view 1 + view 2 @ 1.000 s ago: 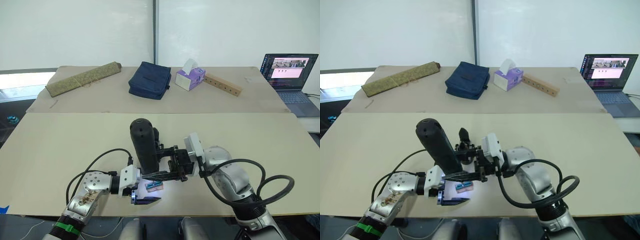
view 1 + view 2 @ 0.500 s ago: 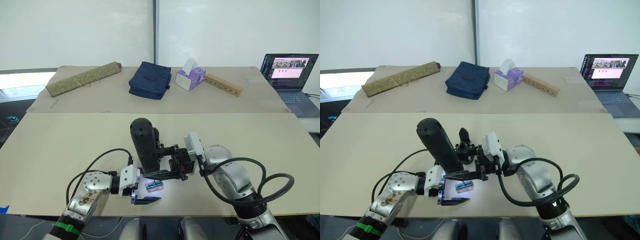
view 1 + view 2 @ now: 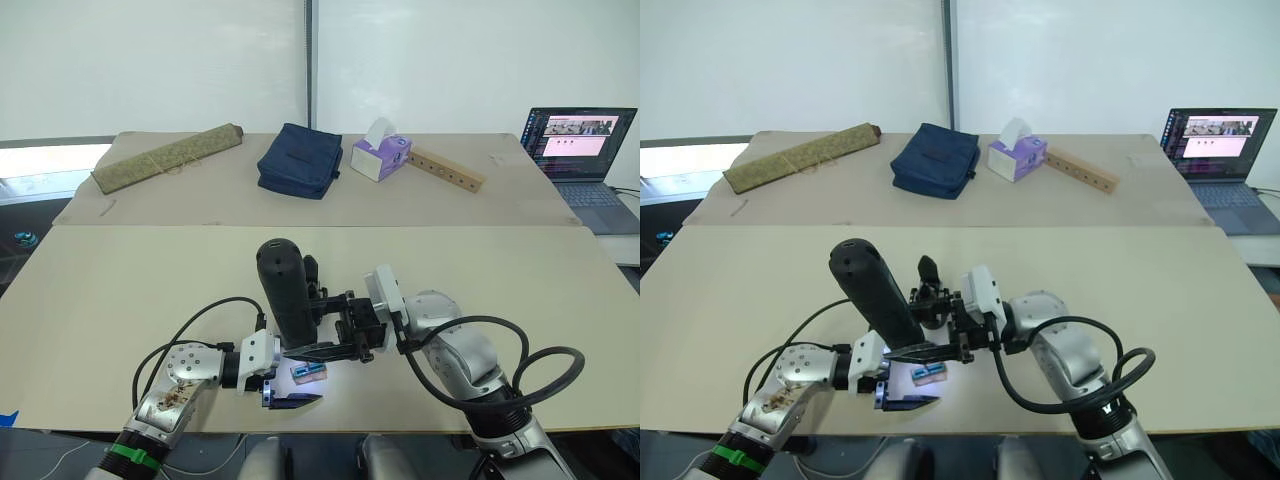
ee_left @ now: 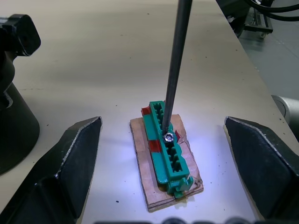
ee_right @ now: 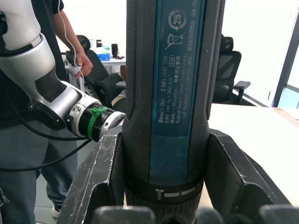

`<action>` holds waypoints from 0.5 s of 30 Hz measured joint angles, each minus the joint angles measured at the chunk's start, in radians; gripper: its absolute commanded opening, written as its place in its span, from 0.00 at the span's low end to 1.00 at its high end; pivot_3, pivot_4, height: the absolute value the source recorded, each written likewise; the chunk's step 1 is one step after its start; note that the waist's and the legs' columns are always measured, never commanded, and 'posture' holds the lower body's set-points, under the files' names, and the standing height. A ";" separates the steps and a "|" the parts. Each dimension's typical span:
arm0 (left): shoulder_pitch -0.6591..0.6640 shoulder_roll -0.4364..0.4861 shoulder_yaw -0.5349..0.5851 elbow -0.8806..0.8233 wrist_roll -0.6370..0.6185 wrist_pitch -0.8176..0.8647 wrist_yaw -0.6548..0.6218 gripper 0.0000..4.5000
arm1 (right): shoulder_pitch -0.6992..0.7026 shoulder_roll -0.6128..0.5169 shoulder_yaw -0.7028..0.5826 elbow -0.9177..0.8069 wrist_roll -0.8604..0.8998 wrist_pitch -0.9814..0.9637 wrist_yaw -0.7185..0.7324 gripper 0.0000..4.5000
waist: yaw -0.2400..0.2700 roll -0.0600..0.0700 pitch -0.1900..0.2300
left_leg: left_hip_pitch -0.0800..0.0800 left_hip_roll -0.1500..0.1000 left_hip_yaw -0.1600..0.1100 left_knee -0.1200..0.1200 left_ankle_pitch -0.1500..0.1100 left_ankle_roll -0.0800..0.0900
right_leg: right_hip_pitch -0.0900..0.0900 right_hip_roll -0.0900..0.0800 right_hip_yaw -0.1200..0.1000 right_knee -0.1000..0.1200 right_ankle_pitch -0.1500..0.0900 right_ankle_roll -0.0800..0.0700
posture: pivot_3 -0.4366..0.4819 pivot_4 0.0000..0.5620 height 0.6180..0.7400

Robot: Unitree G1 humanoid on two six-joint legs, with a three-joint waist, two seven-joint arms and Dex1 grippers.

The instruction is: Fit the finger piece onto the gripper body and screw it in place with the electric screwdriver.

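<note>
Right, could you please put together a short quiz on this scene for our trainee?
1. True or false: the right gripper has its jaws shut on the electric screwdriver.
2. Where does the screwdriver's bit tip sit? A) at a screw in the green block; B) on the tissue box; C) on the laptop.
3. In one word, how do the jaws of the left gripper stand?

Key: 1 true. 2 A. 3 open, with one jaw on each side of the green block.
</note>
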 measured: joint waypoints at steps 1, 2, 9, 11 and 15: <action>0.000 0.000 0.000 0.000 0.000 0.000 0.000 0.99 | 0.000 0.000 0.000 0.000 0.000 0.000 0.000 0.43 | 0.000 0.000 0.000 | 0.000 0.000 0.000 0.000 0.000 0.000 | 0.000 0.000 0.000 0.000 0.000 0.000 | 0.48 0.27 1.00; 0.000 0.000 0.000 0.000 0.000 0.000 0.000 0.99 | 0.000 0.000 0.000 0.000 0.000 0.000 0.000 0.43 | 0.000 0.000 0.000 | 0.000 0.000 0.000 0.000 0.000 0.000 | 0.000 0.000 0.000 0.000 0.000 0.000 | 0.48 0.27 1.00; 0.000 0.000 0.000 0.003 0.000 0.000 0.000 0.99 | 0.000 -0.001 0.000 0.001 0.000 0.000 0.001 0.43 | 0.000 0.000 0.000 | 0.000 0.000 0.000 0.000 0.000 0.000 | 0.000 0.000 0.000 0.000 0.000 0.000 | 0.48 0.27 1.00; -0.001 0.000 0.000 0.005 0.000 0.000 0.000 0.99 | 0.000 -0.005 0.000 0.001 0.000 0.000 0.002 0.43 | 0.000 0.000 0.000 | 0.000 0.000 0.000 0.000 0.000 0.000 | 0.000 0.000 0.000 0.000 0.000 0.000 | 0.48 0.27 1.00; -0.001 0.000 0.000 0.008 0.000 0.000 -0.001 0.99 | 0.000 -0.009 0.000 0.001 0.000 0.001 0.004 0.43 | 0.000 0.000 0.000 | 0.000 0.000 0.000 0.000 0.000 0.000 | 0.000 0.000 0.000 0.000 0.000 0.000 | 0.48 0.27 1.00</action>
